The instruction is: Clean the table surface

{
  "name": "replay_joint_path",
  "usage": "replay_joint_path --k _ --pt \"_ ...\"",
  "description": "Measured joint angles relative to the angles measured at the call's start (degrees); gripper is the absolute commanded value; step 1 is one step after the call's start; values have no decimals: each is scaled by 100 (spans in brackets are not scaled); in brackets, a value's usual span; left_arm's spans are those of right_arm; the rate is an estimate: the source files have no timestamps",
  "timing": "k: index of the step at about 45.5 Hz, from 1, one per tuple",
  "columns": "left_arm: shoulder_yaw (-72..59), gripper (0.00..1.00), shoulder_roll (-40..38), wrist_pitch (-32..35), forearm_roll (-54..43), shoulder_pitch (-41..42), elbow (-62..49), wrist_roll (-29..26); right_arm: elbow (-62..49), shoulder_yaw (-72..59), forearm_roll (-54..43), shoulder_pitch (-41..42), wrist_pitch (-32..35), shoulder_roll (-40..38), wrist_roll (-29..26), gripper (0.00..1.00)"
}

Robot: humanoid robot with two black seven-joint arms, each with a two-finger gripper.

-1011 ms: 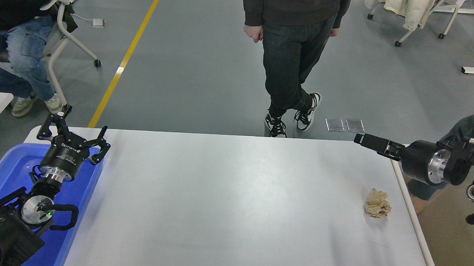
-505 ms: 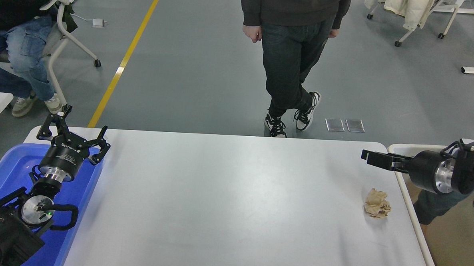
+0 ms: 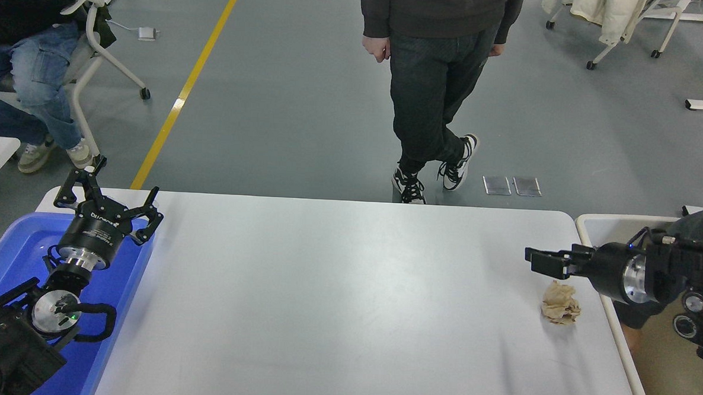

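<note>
Head view, counter: the table surface, a wide white counter, fills the lower middle of the frame between a blue tub at its left end and a beige bin at its right end.
Head view, remaining litter: one crumpled brown paper ball lies near the counter's right edge; no other debris shows on it.
Head view, progress: judged nearly done; the ball is not yet gripped or binned.
Head view, right gripper: it hovers just beyond the ball, pointing left; jaws appear pressed together and hold nothing.
Head view, left gripper: parked above the tub, jaws spread and empty.
Head view, hidden: the right arm covers part of the bin's interior, and the frame cuts both containers, so their contents cannot be told.
</note>
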Motion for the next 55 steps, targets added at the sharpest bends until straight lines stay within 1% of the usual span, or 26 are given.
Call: replay_joint_path --k 20,32,55 --pt "0 100 0 0 0 0 0 0 -948 -411 -357 -3 -164 718 -3 99" --pt "0 100 0 0 0 0 0 0 -1306 -706 -456 -122 -251 989 2 99" --pt "0 100 0 0 0 0 0 0 -2508 -903 -698 -489 -552 1694 2 99"
